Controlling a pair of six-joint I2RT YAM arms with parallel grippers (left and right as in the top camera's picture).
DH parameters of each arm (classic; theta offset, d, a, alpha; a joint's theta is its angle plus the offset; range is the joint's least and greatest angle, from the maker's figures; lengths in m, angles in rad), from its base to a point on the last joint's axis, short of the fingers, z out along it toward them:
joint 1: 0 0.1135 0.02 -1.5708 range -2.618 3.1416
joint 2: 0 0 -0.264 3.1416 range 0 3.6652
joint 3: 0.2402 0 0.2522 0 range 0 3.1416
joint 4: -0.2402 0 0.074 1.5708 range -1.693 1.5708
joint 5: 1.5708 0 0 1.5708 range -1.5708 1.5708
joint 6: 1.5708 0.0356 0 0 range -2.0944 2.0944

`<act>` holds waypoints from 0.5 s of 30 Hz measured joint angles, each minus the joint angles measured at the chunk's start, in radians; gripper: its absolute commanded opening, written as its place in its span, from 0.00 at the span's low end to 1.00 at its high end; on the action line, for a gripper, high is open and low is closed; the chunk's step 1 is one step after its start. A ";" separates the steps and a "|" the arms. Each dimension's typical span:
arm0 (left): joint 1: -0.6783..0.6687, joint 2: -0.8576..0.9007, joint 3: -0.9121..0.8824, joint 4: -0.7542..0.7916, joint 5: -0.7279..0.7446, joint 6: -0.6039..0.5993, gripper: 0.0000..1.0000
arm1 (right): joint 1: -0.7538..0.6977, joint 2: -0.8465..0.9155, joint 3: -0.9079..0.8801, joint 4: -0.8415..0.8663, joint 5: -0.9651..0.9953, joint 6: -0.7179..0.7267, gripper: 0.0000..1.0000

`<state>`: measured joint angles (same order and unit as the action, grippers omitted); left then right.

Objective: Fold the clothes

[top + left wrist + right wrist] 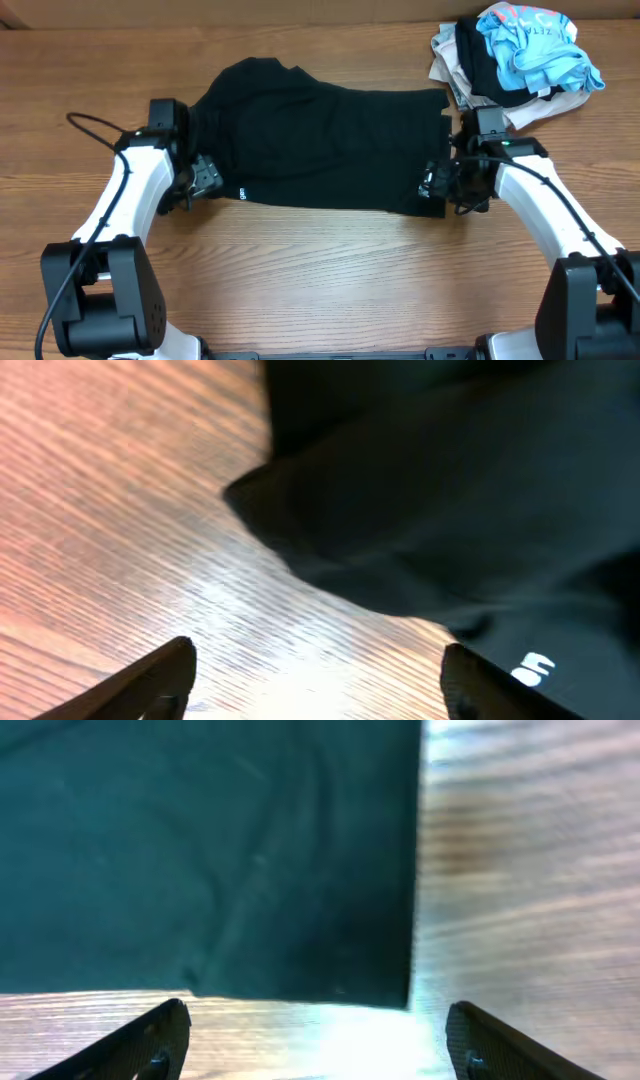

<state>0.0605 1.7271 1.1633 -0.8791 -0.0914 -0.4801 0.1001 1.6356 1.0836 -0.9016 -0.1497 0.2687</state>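
Right now I see the black T-shirt (320,145) lying flat across the middle of the bench (320,280), a rough rectangle with a rumpled bulge at its far left corner. My left gripper (207,178) sits at the shirt's near left corner, beside the small white logo (243,193). Its wrist view shows the fingers (165,675) spread wide over the wood and the shirt's edge, holding nothing. My right gripper (437,187) is at the near right corner, also wide open and empty, with the cloth's corner just ahead of it. Close behind the right arm, a heap crowds the far right: a light-blue garment (540,45) on top of beige pieces (448,55). A black cable (90,125) loops off the left arm.
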 measured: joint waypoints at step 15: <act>0.046 0.043 -0.096 0.278 -0.003 0.012 0.20 | 0.050 -0.002 -0.130 0.114 0.088 0.038 0.74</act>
<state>0.1066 1.7699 1.0672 -0.6014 -0.0944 -0.4683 0.1505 1.6341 0.9531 -0.7876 -0.0616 0.3069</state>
